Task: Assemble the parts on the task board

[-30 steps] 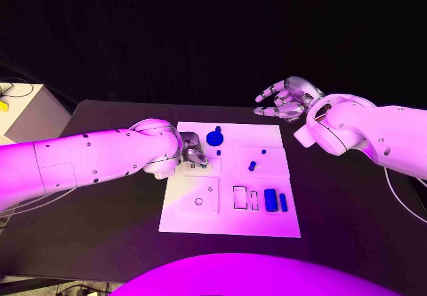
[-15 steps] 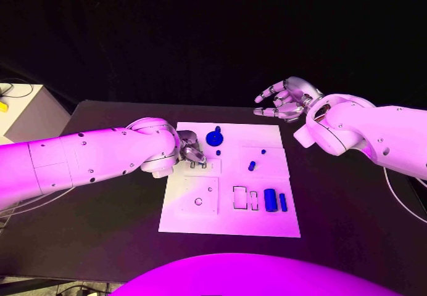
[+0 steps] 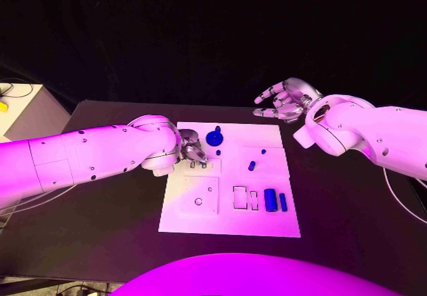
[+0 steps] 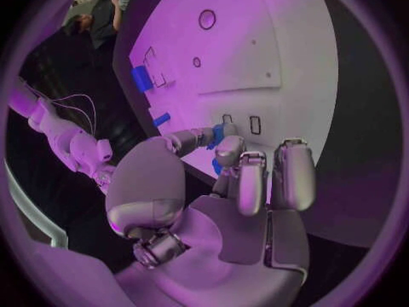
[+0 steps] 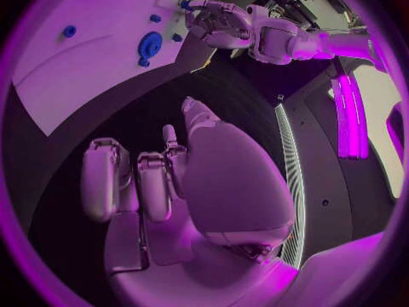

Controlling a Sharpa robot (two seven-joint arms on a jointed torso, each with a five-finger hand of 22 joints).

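Note:
The white task board (image 3: pixel 231 216) lies mid-table. My left hand (image 3: pixel 192 154) hovers over its left upper part, just above two small slots (image 3: pixel 199 164). In the left wrist view the fingers (image 4: pixel 243 170) and thumb pinch a small blue part (image 4: pixel 217 136) close above those slots (image 4: pixel 241 122). On the board lie a round blue disc (image 3: pixel 215 137), small blue pegs (image 3: pixel 252 165) and two blue blocks (image 3: pixel 276 200). My right hand (image 3: pixel 285 102) is raised beyond the board's far right corner, fingers spread, holding nothing. The right wrist view shows the disc (image 5: pixel 150 46) and the left hand (image 5: pixel 217 20).
A pale box (image 3: pixel 22 111) stands off the table's left edge. Bare black tabletop (image 3: pixel 347 203) surrounds the board on all sides. Empty rectangular recesses (image 3: pixel 240 197) sit beside the blue blocks.
The left hand has edged very slightly toward the board's far side above the slots. The right hand and the parts have not moved.

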